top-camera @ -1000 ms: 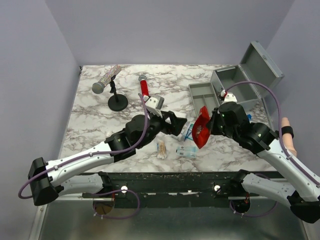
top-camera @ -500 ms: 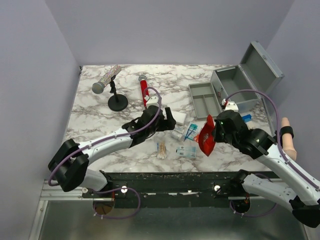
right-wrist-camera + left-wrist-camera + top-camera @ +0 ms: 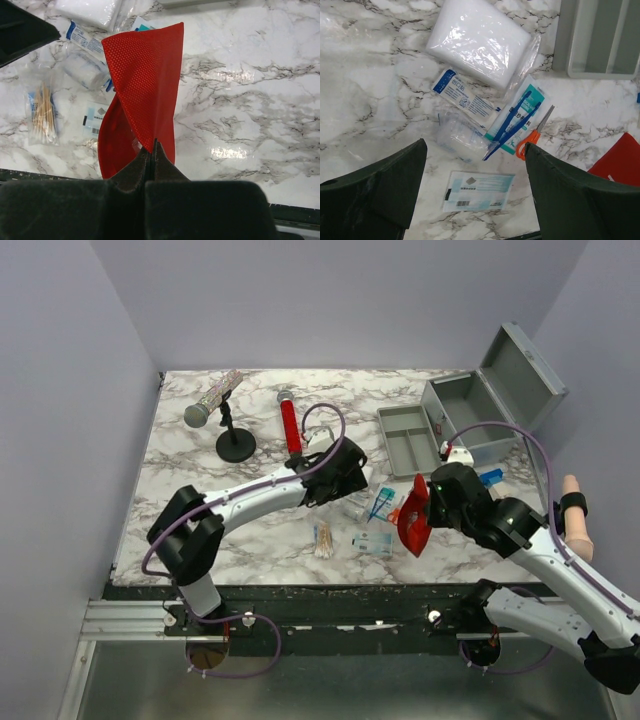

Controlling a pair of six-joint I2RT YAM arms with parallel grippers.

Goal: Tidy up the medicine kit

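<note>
Currently: right gripper [image 3: 152, 150] is clamped tight on one edge of the red pouch [image 3: 145, 75], which hangs folded from the jaws. Left gripper [image 3: 475, 145] is spread wide with nothing in it, hovering over the loose pile: white packet [image 3: 477, 37], scissors [image 3: 532, 135], blue tweezers [image 3: 512, 125], flat sachet [image 3: 477, 190]. Cotton swabs [image 3: 42, 117] lie near the front edge. The medicine kit box [image 3: 470, 405] is at the far right of the table [image 3: 190, 470], lid up. Its tray [image 3: 408, 435] is out, lying just left of the box.
</note>
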